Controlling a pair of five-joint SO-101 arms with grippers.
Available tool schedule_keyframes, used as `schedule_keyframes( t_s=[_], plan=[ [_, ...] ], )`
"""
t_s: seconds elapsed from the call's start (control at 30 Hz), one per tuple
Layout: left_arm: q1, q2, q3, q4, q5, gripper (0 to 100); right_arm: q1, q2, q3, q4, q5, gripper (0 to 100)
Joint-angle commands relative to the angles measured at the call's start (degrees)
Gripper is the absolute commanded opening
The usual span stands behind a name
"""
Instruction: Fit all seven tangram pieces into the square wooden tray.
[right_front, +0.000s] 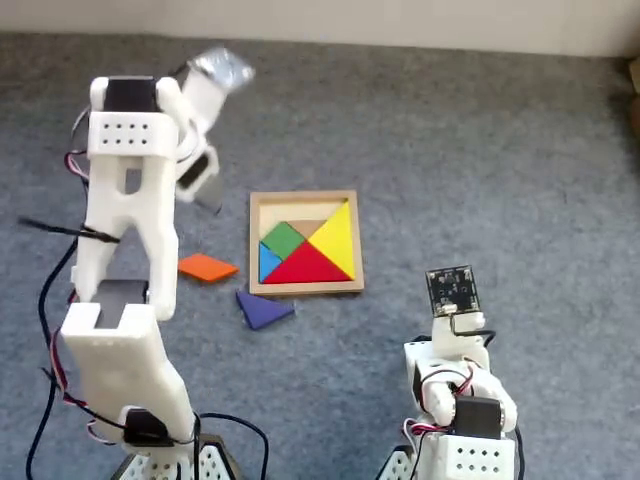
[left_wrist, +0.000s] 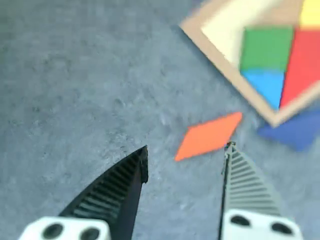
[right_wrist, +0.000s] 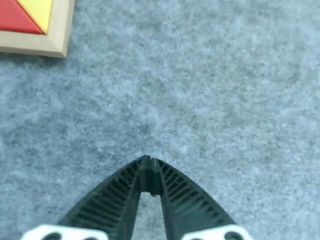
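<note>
Left gripper (left_wrist: 187, 148): spread wide with nothing between its jaws, poised over the grey carpet (left_wrist: 75, 75) at the end of an outstretched arm.
Orange parallelogram (left_wrist: 207, 136): flat on the carpet just past the fingertips, closer to one finger than to the other. In the high view it lies at about 6 o'clock from the left gripper and at 8 o'clock from the tray's middle, apart from the rim.
Long axis: in the high view the orange parallelogram runs close to the 9-to-3 o'clock line, its 3 o'clock tip dipping slightly.
Coming move: as a judgement, the left gripper needs to travel toward 6 o'clock. It probably also has to turn, so that its jaws close across the short width rather than along that axis.
Violet-blue triangle (right_front: 263, 308): loose on the carpet at 7 o'clock from the tray, just beside the rim, and at 4 o'clock from the orange parallelogram.
Tray (right_front: 305, 197): holds a yellow triangle (right_front: 338, 240), a red triangle (right_front: 308, 266), a green square (right_front: 283, 240) and a small blue triangle (right_front: 267, 262). Pale bare floor shows toward its 11 o'clock corner.
Right gripper (right_wrist: 148, 162): pressed together and empty over bare carpet, at about 4 o'clock from the tray, well apart from both loose pieces.
Nearer arm: the left, by a wide margin.
</note>
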Motion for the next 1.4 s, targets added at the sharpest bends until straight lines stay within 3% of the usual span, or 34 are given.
schedule_keyframes(
  t_s=[0.0,0.13,0.4,0.6,0.93,1.37],
  plan=[
    [-3.12,-3.03,7.25,0.0,-25.93,25,0.57,-0.75,2.68,0.04,0.44,0.6],
    [-4.62,-1.1,10.51,0.0,-40.26,25,0.57,-0.75,2.68,0.04,0.44,0.6],
    [-3.82,5.32,11.03,-3.16,-49.58,25,0.57,-0.75,2.68,-0.04,0.44,0.6],
    [-1.54,12.53,10.51,-7.47,-50.02,25,0.31,-0.75,2.68,-0.13,0.44,0.6],
    [1.54,14.9,11.03,-7.74,-50.11,25,0.31,-0.75,2.68,-0.22,2.99,0.6],
    [1.89,21.23,10.42,-12.4,-47.21,24,0.22,-0.75,3.56,-0.22,3.25,0.6]
  ],
)
